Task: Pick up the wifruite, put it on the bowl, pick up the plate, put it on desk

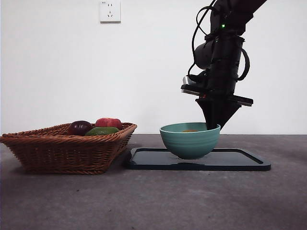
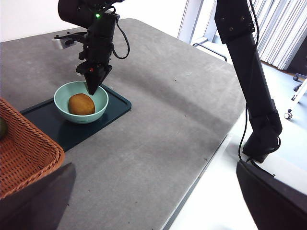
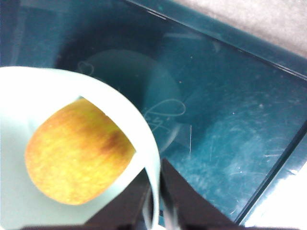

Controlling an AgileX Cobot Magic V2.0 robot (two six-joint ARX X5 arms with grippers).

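– Right gripper (image 3: 154, 203)?
– I had it clamped on the bowl (image 1: 190, 139) rim, right side, one jaw inside, one outside.
– Wifruite (image 2: 81, 104)?
– Lay inside the bowl. Bowl sat on the dark plate (image 1: 240, 160), on the desk (image 1: 158, 201), right of the basket (image 1: 67, 148).
– Left gripper (image 2: 153, 201)?
– Parked well off; its jaws were open.

A brown wicker basket (image 1: 67, 151) sits on the desk (image 1: 153, 201), well off to one side of the gripper (image 1: 213, 125); inside it lie a dark purple fruit (image 1: 79, 127), a red fruit (image 1: 109, 122) and a green fruit (image 1: 101, 131), all close together; a flat dark tray (image 1: 240, 160) lies right under the gripper; a white wall socket (image 1: 110, 10) is high on the wall, far from the gripper.
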